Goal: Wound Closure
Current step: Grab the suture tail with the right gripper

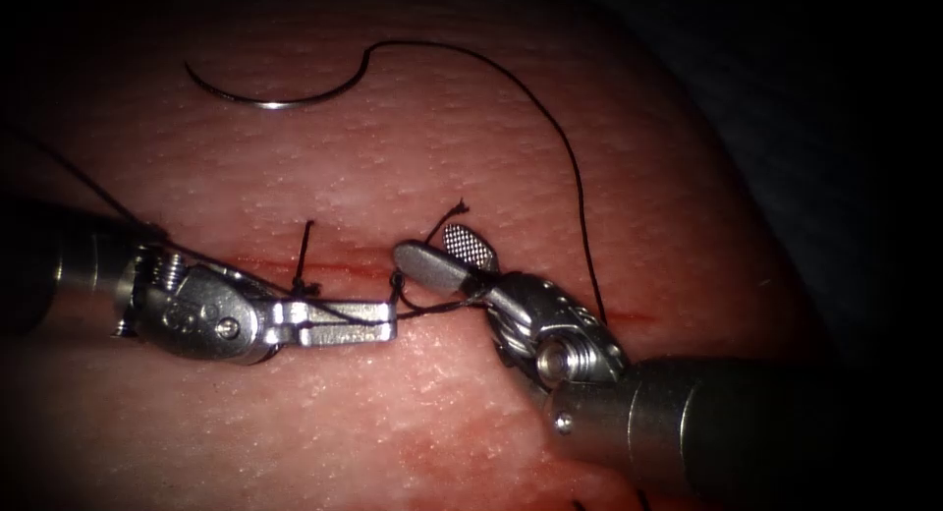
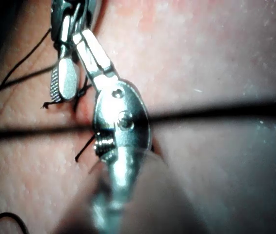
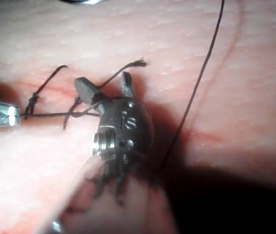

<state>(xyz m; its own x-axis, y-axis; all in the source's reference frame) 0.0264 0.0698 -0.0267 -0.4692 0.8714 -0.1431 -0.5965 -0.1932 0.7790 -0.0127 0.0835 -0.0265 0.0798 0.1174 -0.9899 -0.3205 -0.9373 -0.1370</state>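
Over the cut [image 1: 334, 268], which runs left to right across the tissue [image 1: 471, 138], the two tools meet almost tip to tip. From the left, the left tool [image 1: 378, 321] lies flat with its jaws pressed together on the thread [image 1: 432, 308], which runs taut from its tip to the right tool [image 1: 447, 255]. That tool's jaws stand apart in a wide V with nothing clamped between them, though the thread passes close under them and may be wrapped round one jaw; I cannot tell. Neither tool holds the needle [image 1: 270, 96], which lies loose on the far part of the tissue, clear of the cut and not in the flesh, its thread looping right and down past the right tool's wrist. A knot with a cut end [image 1: 305, 241] stands just beside the left tool, and a frayed end [image 1: 454, 208] sticks up beside the open jaws. As I judge it, the risks are that the short taut span slips from the left tool's grip, that the long slack loop catches on the right tool's wrist and drags the loose needle, or that the frayed end is seized by mistake.
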